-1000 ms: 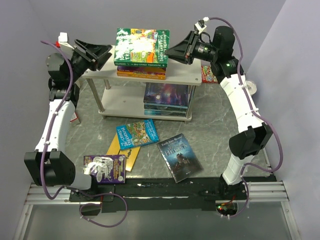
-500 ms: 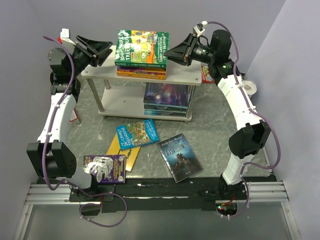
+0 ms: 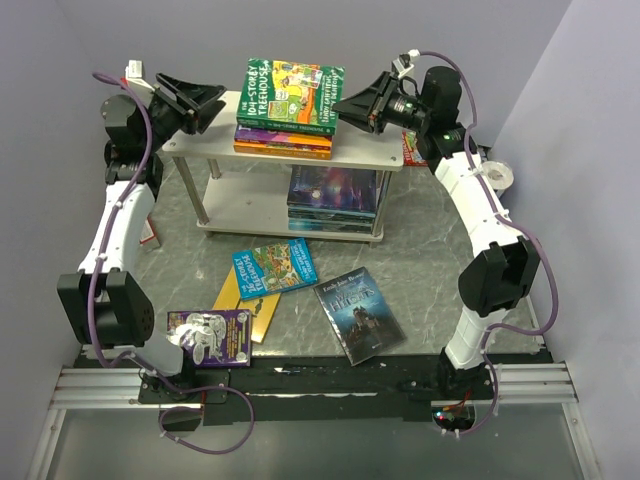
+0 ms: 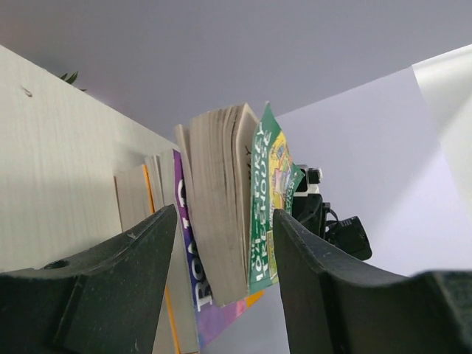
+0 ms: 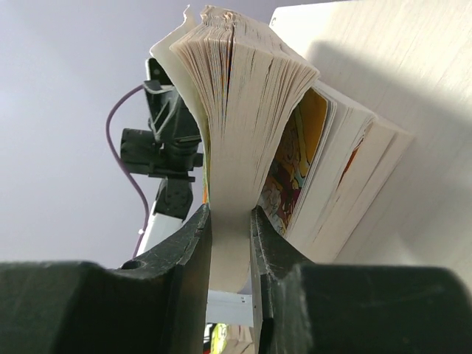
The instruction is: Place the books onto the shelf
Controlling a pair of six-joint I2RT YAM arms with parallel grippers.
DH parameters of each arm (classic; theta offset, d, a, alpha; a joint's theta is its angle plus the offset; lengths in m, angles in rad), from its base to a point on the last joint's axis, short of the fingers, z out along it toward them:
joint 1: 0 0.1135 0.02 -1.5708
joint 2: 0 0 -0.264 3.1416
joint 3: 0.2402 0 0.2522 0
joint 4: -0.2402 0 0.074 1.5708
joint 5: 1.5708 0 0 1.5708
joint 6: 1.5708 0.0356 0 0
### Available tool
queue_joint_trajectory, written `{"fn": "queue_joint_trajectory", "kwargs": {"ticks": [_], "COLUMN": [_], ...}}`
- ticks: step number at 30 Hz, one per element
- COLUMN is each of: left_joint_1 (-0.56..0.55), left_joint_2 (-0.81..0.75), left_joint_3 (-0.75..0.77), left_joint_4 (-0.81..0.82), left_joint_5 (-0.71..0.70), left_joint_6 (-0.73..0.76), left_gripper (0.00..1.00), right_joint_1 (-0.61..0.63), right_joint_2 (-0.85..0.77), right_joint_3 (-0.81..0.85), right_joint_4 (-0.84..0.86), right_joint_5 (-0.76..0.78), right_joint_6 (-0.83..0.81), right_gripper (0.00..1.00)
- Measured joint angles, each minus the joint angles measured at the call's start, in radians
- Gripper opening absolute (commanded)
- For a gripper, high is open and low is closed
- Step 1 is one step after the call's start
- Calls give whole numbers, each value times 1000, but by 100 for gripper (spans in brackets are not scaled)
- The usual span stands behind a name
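Right gripper pinches the green Treehouse book by the edge nearest it. In the right wrist view both fingers press on the fanned page block, which spreads wider beyond the fingertips. The book tops a short stack of orange and purple paperbacks on the top board of the shelf.

Left gripper has its fingers spread, holding nothing. It sits off the opposite end of the same stack. From the left wrist the green book shows in the gap ahead of the fingertips, touching neither finger.

Below both grippers, on the lower board, lies a second pile of dark blue books.

Well short of either gripper, on the table toward the arm bases, lie:
- blue Treehouse book, overlapping a yellow book
- castle-cover book
- purple book
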Motion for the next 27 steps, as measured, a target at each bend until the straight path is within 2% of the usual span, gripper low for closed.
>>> {"fn": "queue_joint_trajectory", "kwargs": {"ticks": [8,11,15,18,23,27], "left_joint_1": [1,1,3,6,14,26], "left_joint_2": [10,10,10,10,10,10], "left_joint_3": [0,0,0,0,0,0], "left_joint_4": [0,-1,-1,0,0,-6], "left_joint_5": [1,0,0,1,1,0], "left_joint_6": [-2,0,0,0,0,2], "left_gripper": [60,60,61,61,63,64], "right_joint_1": [-5,-7,-10,-11,-11,-13], "right_joint_2": [2,6,9,9,9,9], "right_joint_3": [5,20,32,32,32,37], "right_joint_4": [-36,-71,-108,-133,-158,-181], "right_joint_5": [-11,-19,-23,-23,-23,-18], "right_joint_6": [-24,-39,-67,-84,-107,-121], "right_gripper": [0,11,33,43,54,58]}}
